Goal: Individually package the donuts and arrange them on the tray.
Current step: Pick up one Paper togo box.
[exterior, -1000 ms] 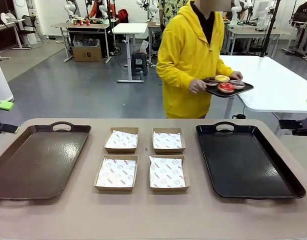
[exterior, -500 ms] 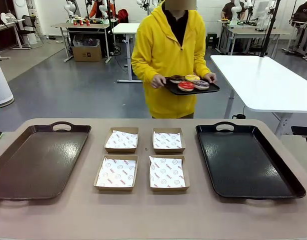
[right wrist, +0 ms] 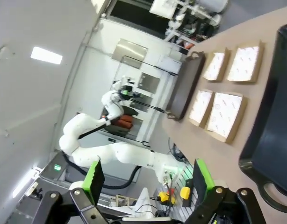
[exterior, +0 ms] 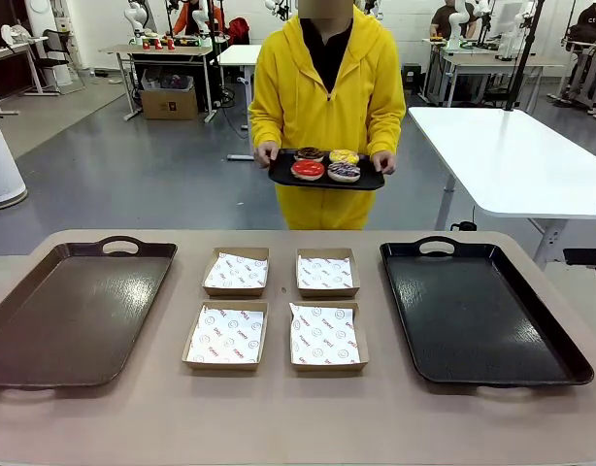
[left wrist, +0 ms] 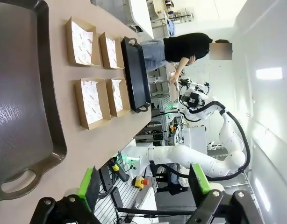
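Black small tray (exterior: 281, 175) held by person (exterior: 322, 87) beyond table's (exterior: 376, 417) far edge carries four donuts (exterior: 325, 165). Our left fingers (left wrist: 89, 186), right fingers (right wrist: 94, 179) gape wide, empty. Risks: tray tilts, donuts slide; our pinch cracks glaze.

Chocolate donut (exterior: 309, 153) at 12 o'clock, part-hidden behind red donut (exterior: 307, 170), brown tray (exterior: 75, 311) cut off by 9 o'clock edge, box liner print (exterior: 226, 336) too small to read.

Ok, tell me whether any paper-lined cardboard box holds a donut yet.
No, all four cardboard boxes show bare white paper; the glazed ring donuts sit on the person's small black tray.
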### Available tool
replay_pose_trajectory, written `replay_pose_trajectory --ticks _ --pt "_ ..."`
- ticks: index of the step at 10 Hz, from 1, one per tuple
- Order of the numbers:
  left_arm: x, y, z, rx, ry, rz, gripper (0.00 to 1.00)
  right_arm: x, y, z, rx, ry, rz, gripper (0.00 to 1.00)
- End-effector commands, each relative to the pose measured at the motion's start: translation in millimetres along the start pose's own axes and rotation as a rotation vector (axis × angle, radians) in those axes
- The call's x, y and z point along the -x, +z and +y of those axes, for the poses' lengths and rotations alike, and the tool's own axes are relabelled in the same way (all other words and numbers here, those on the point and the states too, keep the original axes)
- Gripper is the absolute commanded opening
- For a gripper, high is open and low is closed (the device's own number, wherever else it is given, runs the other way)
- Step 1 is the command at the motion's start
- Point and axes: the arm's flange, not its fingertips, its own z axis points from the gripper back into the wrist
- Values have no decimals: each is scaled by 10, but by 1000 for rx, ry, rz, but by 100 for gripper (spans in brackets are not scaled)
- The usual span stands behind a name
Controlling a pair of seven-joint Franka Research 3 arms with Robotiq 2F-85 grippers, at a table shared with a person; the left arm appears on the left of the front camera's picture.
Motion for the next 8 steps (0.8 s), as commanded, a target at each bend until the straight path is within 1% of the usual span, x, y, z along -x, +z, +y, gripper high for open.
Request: replay_pose_trajectory --ticks 1,2,3,4,8 --pt "48 40 -34 -32 -28 6 100 117 -126 67 100 -55 38 100" --pt "32 37 -43 -57 -34 17 100 118 -158 90 120 -60 62 100" --pt "8 20 -11 -4 -3 -5 100 119 -217 147 152 -60 88 100" --pt "8 20 -11 -4 -3 -5 100 -10 -30 -7 78 -27 32 100" --pt "8 20 -11 -4 -3 -5 100 -10 -30 -7 78 -27 32 100"
